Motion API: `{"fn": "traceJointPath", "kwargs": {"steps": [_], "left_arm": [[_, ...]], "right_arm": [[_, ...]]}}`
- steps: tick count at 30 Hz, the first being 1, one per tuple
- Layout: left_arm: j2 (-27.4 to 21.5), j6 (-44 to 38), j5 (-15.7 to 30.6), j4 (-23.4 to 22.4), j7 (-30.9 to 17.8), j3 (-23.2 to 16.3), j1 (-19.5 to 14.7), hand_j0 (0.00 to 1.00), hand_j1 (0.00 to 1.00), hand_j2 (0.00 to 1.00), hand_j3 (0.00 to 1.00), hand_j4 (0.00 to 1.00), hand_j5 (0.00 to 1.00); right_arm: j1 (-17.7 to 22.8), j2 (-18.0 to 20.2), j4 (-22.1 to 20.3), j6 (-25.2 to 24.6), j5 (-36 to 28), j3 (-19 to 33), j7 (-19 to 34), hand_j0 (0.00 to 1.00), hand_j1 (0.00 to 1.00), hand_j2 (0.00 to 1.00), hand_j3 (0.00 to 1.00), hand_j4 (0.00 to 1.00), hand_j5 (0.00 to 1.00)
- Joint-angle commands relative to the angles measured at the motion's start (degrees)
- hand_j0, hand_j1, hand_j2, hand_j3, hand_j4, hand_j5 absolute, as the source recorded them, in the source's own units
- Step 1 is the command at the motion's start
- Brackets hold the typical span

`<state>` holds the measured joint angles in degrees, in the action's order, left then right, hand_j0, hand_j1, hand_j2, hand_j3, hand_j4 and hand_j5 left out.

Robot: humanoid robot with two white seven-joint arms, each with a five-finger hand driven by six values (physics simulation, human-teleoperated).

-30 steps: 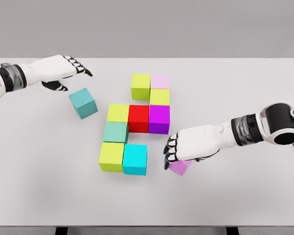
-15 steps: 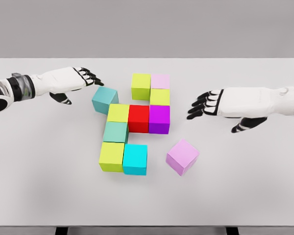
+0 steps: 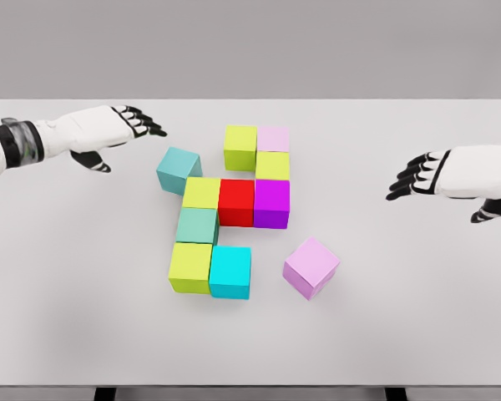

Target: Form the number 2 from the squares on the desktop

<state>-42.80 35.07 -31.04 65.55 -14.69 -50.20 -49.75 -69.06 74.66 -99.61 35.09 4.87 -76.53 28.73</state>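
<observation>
- Beyond the spread, empty fingers (image 3: pixel 149 125) of the left hand (image 3: pixel 108 127), a teal plastic cube (image 3: pixel 179 170) sits skewed against the coloured cube cluster (image 3: pixel 234 205) on the white table (image 3: pixel 67 276).
- The right hand (image 3: pixel 451 174) is held open, holding nothing, well apart from a tilted lilac cube (image 3: pixel 311 266).
- A careless push could scatter the aligned cluster.
- No writing can be read.

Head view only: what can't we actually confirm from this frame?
- Right hand: the forearm is cut off by the right picture edge.
- Left hand: the arm leaves at the left edge, elbow and upper arm unseen.
- Teal cube beside the yellow cube: touching or a thin gap, too fine to tell.
- Table: legs cut by the bottom edge.
- Far and underside cube faces: hidden by the cubes themselves.
</observation>
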Motion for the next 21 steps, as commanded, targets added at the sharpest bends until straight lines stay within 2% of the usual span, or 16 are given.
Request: {"fn": "traceJointPath", "kwargs": {"steps": [1,5,14,21], "left_arm": [[0.35,-0.07,2.91,-0.25,0.1,0.19,0.0,1.0,1.0,1.0,1.0,1.0,1.0],[3.16,-0.07,3.7,-0.51,0.1,0.19,0.53,1.0,1.0,1.0,1.0,1.0,1.0],[4.83,-0.07,3.62,-1.21,0.1,-0.08,0.7,1.0,1.0,1.0,1.0,1.0,1.0],[5.27,-0.07,3.44,-1.21,0.02,-0.16,1.58,1.0,1.0,1.0,1.0,1.0,1.0]], "right_arm": [[-0.02,-3.2,-1.37,-0.09,4.97,-7.31,-0.95,1.0,1.0,1.0,1.0,1.0,1.0],[0.25,-7.33,-1.2,-0.09,7.78,-8.28,-0.86,1.0,1.0,1.0,1.0,1.0,1.0],[1.39,-9.44,-0.49,-0.09,9.54,-8.46,-0.78,1.0,1.0,1.0,1.0,1.0,1.0],[1.39,-12.52,4.6,-0.09,9.98,-8.46,-0.69,1.0,1.0,1.0,1.0,1.0,1.0]]}}
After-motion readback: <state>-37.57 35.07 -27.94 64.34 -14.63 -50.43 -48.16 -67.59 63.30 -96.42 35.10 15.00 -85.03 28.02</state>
